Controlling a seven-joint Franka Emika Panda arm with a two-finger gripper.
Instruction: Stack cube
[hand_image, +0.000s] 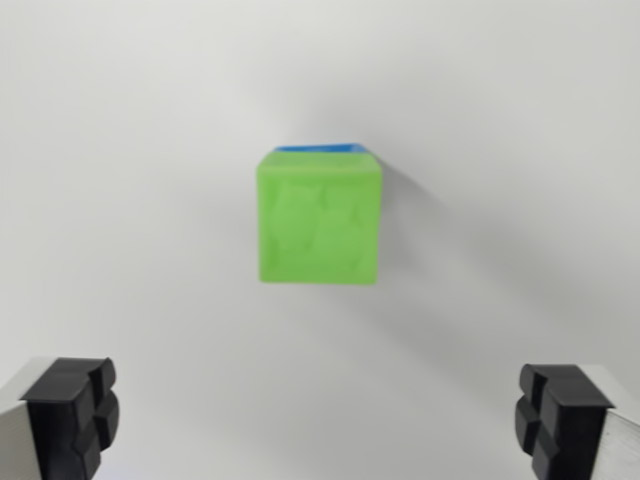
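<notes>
The green cube (319, 216) is sitting on top of a blue cube (320, 148), which is showing only as a thin sliver along its far edge, so the stack is looking done. No edge of the white bench (120, 150) is showing. The gripper (318, 425) is hanging with its fingers spread wide and gripping nothing, apparently having let go. No containers are showing.

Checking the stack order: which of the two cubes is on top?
The green cube is on top, fully visible; the blue cube shows only as a sliver behind its upper edge.
</notes>
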